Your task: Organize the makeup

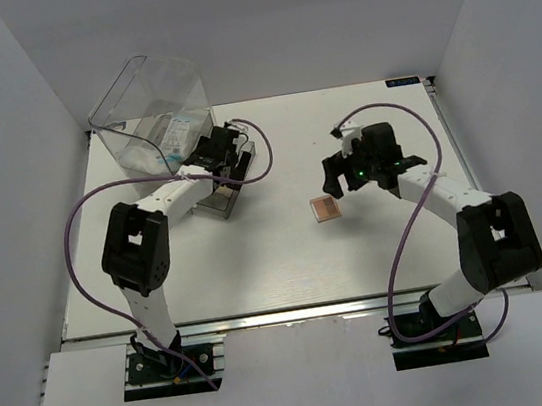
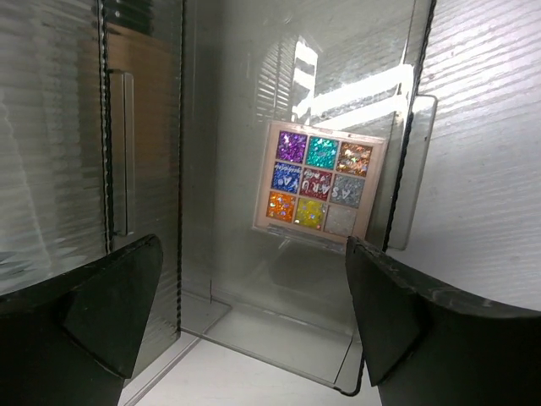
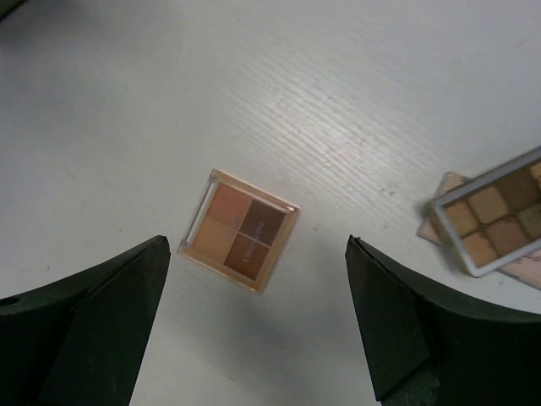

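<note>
Clear plastic forms the bin [image 1: 123, 118] at the far left of the tabletop [image 1: 260, 265], and a packet with white contents [image 1: 175, 134] lies inside it. Just beside the bin, on its near right side, stands a small clear drawer unit [image 2: 203, 169]. The left tool [image 2: 254, 245] faces into it with its fingers spread wide and nothing between them. Inside that unit a nine-pan glitter palette [image 2: 319, 188] lies flat, slightly turned, its pans purple, teal, copper, blue, red, grey, orange, yellow and pale. Well to the right of the bin, over bare tabletop, the right tool [image 3: 255, 244] hangs open above a square four-pan palette [image 3: 239, 230] of peach and brown shades. That palette lies flat, touched by neither finger. Farther still from the bin, at the edge of the right wrist view, a larger palette of tan pans [image 3: 494, 211] rests on a pinkish flat item [image 3: 524, 272], both only partly in view.
</note>
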You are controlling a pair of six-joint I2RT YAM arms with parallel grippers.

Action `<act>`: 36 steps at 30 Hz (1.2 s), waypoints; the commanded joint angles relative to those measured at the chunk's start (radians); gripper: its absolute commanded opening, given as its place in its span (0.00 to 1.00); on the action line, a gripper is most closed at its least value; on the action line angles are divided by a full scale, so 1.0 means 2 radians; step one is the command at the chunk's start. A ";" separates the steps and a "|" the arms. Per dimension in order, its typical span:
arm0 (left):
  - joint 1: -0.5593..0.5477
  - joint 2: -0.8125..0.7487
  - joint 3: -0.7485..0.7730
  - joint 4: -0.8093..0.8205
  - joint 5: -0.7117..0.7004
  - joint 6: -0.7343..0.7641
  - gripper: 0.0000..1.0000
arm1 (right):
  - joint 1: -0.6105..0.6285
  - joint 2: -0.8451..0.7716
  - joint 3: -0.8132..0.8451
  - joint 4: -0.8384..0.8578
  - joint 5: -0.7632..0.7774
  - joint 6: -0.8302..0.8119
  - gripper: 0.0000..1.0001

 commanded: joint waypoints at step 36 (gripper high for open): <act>0.002 -0.457 -0.196 -0.077 0.029 -0.260 0.98 | 0.109 0.193 0.075 -0.109 0.185 0.091 0.63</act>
